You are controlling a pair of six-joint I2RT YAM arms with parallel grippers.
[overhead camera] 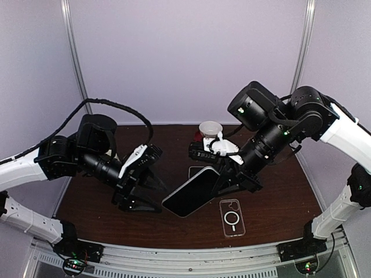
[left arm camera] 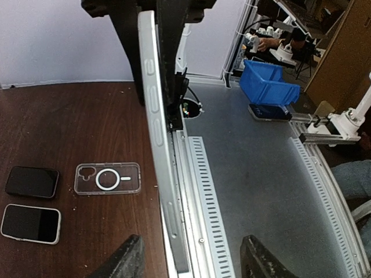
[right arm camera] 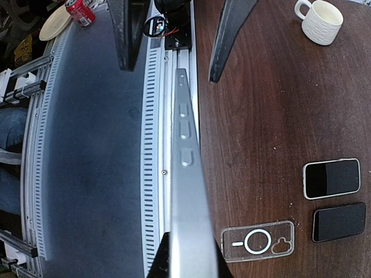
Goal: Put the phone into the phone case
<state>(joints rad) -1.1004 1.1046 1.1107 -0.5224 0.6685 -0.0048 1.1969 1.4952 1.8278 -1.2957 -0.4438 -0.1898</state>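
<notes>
over the brown table: phone held in the right gripper, case lying flat

above the dark brown wooden table (overhead camera: 278, 202), the right gripper (overhead camera: 225, 182) is clamped on one end of a large silver-edged phone (overhead camera: 190, 196) with a dark glass face. it holds the phone off the surface and tilted, free end pointing toward the left arm. the left gripper (overhead camera: 157, 197) faces that free end with its two black fingers (left arm camera: 124, 260) standing well apart. in the left wrist view the phone's silver side, with its row of buttons, runs down between them. in the right wrist view a gap shows on each side of the phone's end, so the left fingers grip nothing.

the clear plastic phone case (overhead camera: 232, 217), with a white ring on its back, lies flat and empty on the table near the front edge, just beside the held phone's lower end and apart from it. two smaller phones lie side by side near the case: a black phone (left arm camera: 32, 182) and a white-edged phone (left arm camera: 30, 223). a white ribbed mug (overhead camera: 210, 128) stands at the far side of the table, behind the right gripper.
</notes>
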